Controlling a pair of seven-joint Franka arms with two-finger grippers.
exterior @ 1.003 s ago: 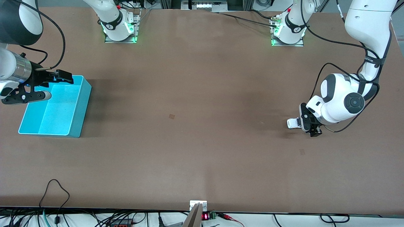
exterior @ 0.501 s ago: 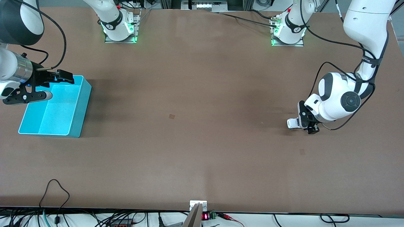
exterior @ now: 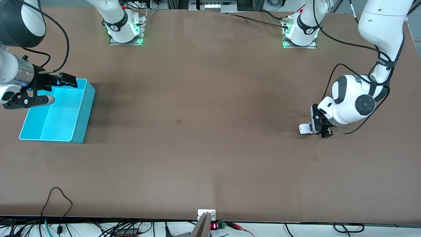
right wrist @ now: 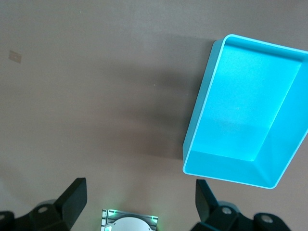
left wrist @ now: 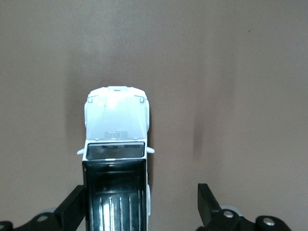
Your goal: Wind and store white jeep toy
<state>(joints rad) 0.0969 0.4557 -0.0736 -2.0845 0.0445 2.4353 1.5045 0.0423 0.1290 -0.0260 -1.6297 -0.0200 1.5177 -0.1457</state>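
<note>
Left pincer sits low over the white jeep toy, its two fingers spread wide and straddling the rear of the car. In the left wrist view one finger lies right against the side of the jeep's black roof panel, while the other finger stands well apart from the car, with bare worktop between them; nothing is clamped. The jeep toy rests on its wheels on the brown worktop, toward the left arm's end, with its white hood pointing away from the pincer and toward the turquoise bin. Nothing else lies near the jeep; only a small tan patch marks the worktop between the jeep and the bin.

Right pincer waits in the air over the edge of the turquoise bin at the right arm's end of the worktop, well apart from the jeep. Its fingers are spread wide and hold nothing. The right wrist view shows the bin open and bare inside.
</note>
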